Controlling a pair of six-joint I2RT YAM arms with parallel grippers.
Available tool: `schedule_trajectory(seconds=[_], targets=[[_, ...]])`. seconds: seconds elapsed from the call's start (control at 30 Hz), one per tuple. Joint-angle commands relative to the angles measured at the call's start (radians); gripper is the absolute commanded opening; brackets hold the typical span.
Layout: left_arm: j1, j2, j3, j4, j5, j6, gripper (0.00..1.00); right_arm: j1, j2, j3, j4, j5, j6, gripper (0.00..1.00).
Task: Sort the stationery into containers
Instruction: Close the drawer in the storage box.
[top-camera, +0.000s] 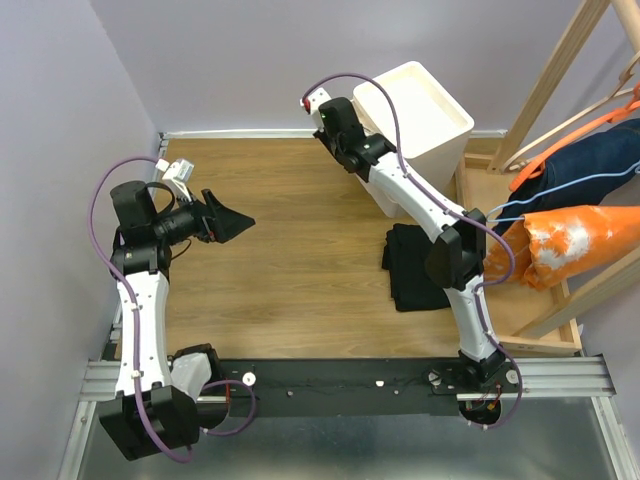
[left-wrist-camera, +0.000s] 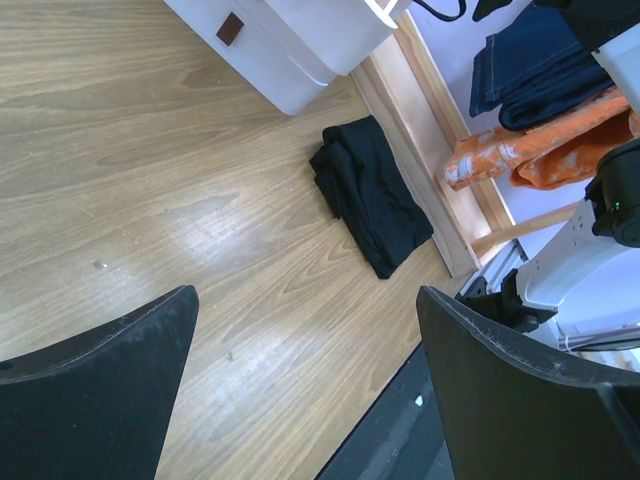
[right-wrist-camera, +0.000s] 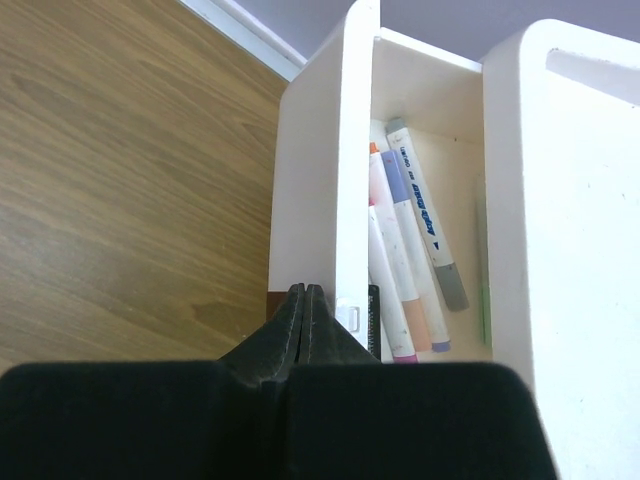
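The pens and markers (right-wrist-camera: 405, 270) lay inside a drawer (right-wrist-camera: 320, 190) that stood partly out of the white cabinet (right-wrist-camera: 565, 250) at the table's far right. The right gripper (right-wrist-camera: 304, 302) had its fingers pressed together at the drawer front, beside the small dark handle (right-wrist-camera: 273, 298) (whether they pinched it was unclear). The left gripper (top-camera: 228, 222) hovered over the wooden table (top-camera: 300, 270) with its fingers wide apart. A folded black cloth (top-camera: 415, 265) lay near the cabinet.

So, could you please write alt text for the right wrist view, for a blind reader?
The right pincer, shut, sits at the front edge of an open white drawer holding several pens with coloured caps. Wooden table lies to the left, the white cabinet to the right.
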Motion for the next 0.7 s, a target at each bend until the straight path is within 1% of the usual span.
schedule_trajectory(seconds=[0.0, 0.27, 0.43, 0.67], targets=[[0.006, -0.043, -0.025, 0.025, 0.003, -0.012, 0.99, -0.046, 0.025, -0.019, 0.022, 0.126, -0.003, 0.01], [0.006, -0.058, -0.037, 0.019, 0.006, -0.009, 0.99, -0.063, 0.031, -0.016, 0.036, 0.175, -0.043, 0.01], [0.006, -0.061, -0.051, 0.046, 0.006, -0.027, 0.99, -0.084, 0.011, -0.062, 0.040, 0.189, -0.046, 0.01], [0.006, -0.054, -0.049, 0.065, 0.006, -0.039, 0.99, -0.121, 0.017, -0.074, 0.051, 0.201, -0.047, 0.01]])
